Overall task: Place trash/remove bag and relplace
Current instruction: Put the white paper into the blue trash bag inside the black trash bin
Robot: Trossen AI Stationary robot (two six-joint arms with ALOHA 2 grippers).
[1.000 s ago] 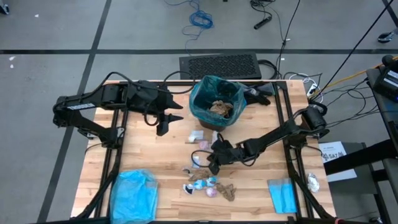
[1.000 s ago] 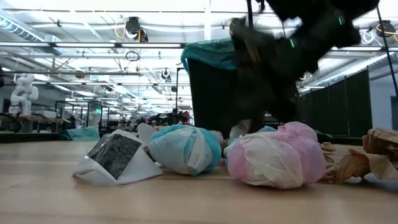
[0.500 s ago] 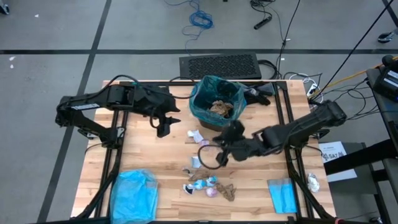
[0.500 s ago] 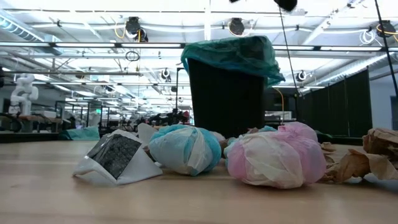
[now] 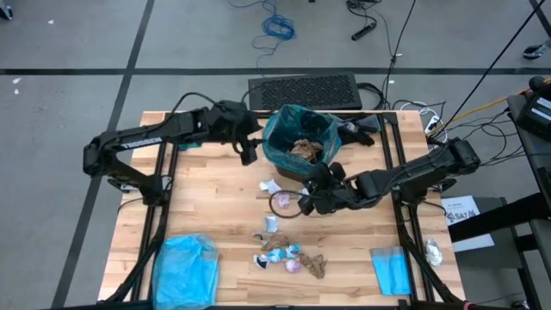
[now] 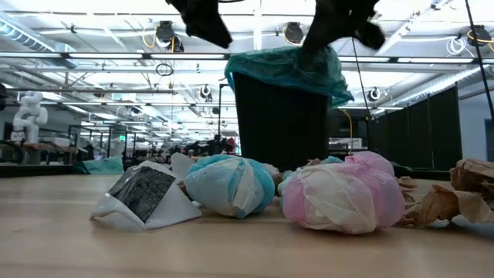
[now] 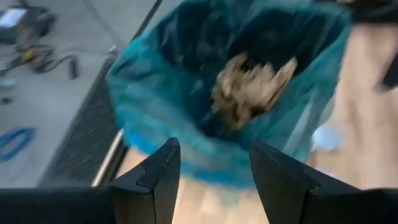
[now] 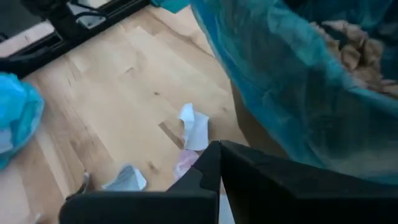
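Note:
A black bin [image 6: 282, 116] lined with the teal-green bag [image 5: 297, 138] stands at the table's far middle, brown trash [image 5: 303, 148] inside it. More trash lies in front of it: a white scrap [image 5: 269, 186], a pink scrap [image 5: 280, 202], and a cluster of wrappers [image 5: 293, 257] nearer the front. My left gripper [image 5: 248, 153] hovers open just left of the bin's rim; in its wrist view the bag's rim [image 7: 186, 143] lies ahead of its fingers [image 7: 214, 174]. My right gripper [image 5: 306, 205] is shut in the air in front of the bin, with nothing visible between its fingers [image 8: 219, 152].
A pale sky-blue plastic bag [image 5: 185, 269] lies at the near left corner, and a small blue packet [image 5: 392, 269] at the near right. A black grille-like box [image 5: 303, 90] sits behind the table's far edge. Bare wood [image 5: 207, 207] lies between the left arm and the scraps.
My left gripper has swung toward the bin, rightward and to the far side, and come lower, staying open. My right gripper has risen off the table from among the scraps and moved a little toward the bin. The scraps lie where they were.

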